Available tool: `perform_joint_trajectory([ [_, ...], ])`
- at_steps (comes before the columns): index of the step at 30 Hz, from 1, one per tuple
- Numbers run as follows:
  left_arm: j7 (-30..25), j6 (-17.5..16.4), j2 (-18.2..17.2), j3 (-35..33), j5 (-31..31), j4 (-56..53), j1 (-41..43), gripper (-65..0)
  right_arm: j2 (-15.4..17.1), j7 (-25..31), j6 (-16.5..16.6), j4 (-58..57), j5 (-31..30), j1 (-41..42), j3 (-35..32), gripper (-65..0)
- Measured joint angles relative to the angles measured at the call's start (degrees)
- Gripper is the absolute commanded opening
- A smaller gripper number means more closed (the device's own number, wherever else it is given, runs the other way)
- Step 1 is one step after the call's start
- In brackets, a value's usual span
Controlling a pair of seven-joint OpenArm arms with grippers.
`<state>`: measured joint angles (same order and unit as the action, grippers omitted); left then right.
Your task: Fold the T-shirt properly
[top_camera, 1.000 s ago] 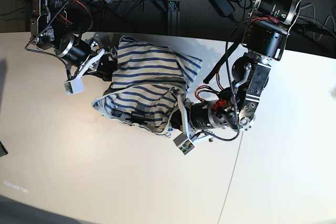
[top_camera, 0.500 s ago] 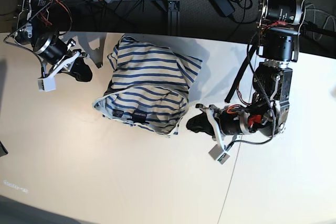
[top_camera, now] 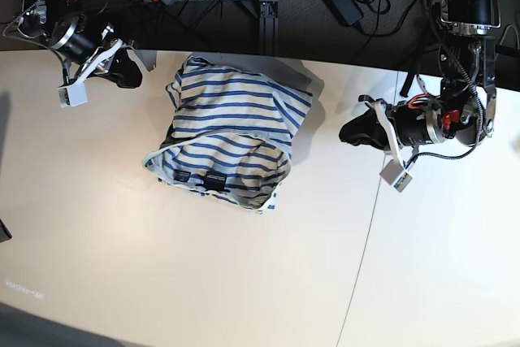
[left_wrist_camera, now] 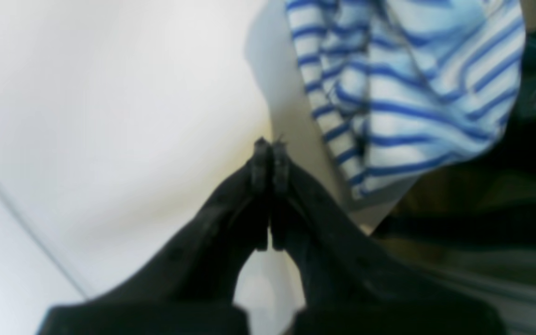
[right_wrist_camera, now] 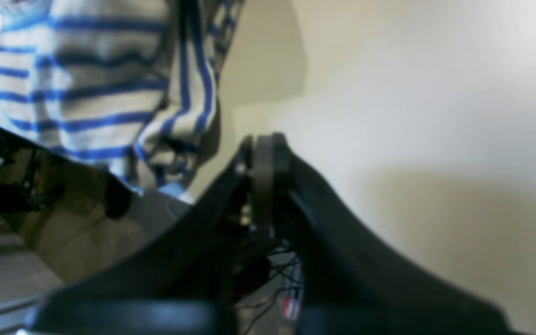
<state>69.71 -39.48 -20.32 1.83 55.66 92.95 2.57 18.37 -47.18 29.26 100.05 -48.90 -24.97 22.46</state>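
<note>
white blue-striped soft T-shirt (top_camera: pixel 230 140) bunched near table's far edge | left gripper (left_wrist_camera: pixel 268 145), right gripper (right_wrist_camera: pixel 262 139) both closed empty | we risk uneven fold: layers crumpled

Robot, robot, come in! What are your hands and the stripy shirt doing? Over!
Left gripper shut, empty. Right gripper shut, empty. White blue-striped T-shirt bunched on the table, touching neither gripper. Nothing blocking.

One T-shirt (top_camera: pixel 227 144), two hands
</note>
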Motion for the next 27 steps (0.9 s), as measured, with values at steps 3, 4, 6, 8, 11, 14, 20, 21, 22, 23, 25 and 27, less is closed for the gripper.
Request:
perform_joint_trajectory([
  [3, -0.55, 0.07, -0.92, 4.66, 0.24, 6.58, 5.09, -65.0, 0.02, 0.00, 0.00, 0.17, -0.17, 0.04, 0.02, -65.0],
  [4, -0.50, 0.04, -1.16, 6.01, 0.33, 8.31, 7.26, -65.0, 0.00, -0.02, 0.00, 0.24, -0.37, -0.24, 0.00, -65.0],
  [6, 0.31, -0.11, -1.31, 8.52, 0.46, 10.69, 11.52, -65.0, -0.02, 0.09, 0.00, 0.26, -0.42, -1.51, 0.00, -65.0],
  [8, 0.42, -0.02, -1.70, 11.13, 1.20, 12.26, 14.60, -65.0, 0.02, 0.11, 0.00, 0.24, -0.17, -3.02, 0.00, -65.0],
  [11, 0.37, 0.00, -2.10, 15.37, 2.49, 14.82, 18.80, -65.0, 0.04, 0.04, 0.00, 0.22, -0.09, -6.03, 0.02, -65.0],
  [14, 1.01, 0.00, -2.05, 19.74, 3.76, 16.17, 25.31, -65.0, 0.00, 0.13, 0.00, 0.28, -0.76, -10.14, 0.02, -65.0],
  [20, 1.05, -0.02, -1.90, 26.29, 5.99, 18.16, 37.55, -65.0, 0.13, 0.20, 0.00, 0.37, -1.20, -17.51, 0.02, -65.0],
  [21, 1.38, -0.04, -1.68, 26.93, 5.64, 18.14, 39.89, -65.0, 0.13, 0.24, 0.00, 0.37, -0.94, -18.95, 0.02, -65.0],
  [22, 0.83, -0.07, -1.55, 27.21, 4.85, 18.03, 42.21, -65.0, 0.20, 0.59, 0.00, 0.42, -0.59, -20.28, 0.02, -65.0],
  [23, -0.66, -0.02, -1.55, 27.26, 3.32, 17.84, 44.33, -65.0, 0.20, 1.01, 0.00, 0.42, 0.13, -21.64, 0.02, -65.0],
  [25, -6.56, -0.02, -1.60, 27.26, -2.71, 16.83, 46.90, -65.0, 0.20, 2.80, 0.00, 0.17, 2.93, -23.98, 0.02, -65.0],
  [27, -12.70, 0.04, -1.60, 26.80, -8.22, 13.97, 47.63, -65.0, 0.20, 3.48, 0.00, -1.03, 5.03, -25.51, 0.02, -65.0],
])
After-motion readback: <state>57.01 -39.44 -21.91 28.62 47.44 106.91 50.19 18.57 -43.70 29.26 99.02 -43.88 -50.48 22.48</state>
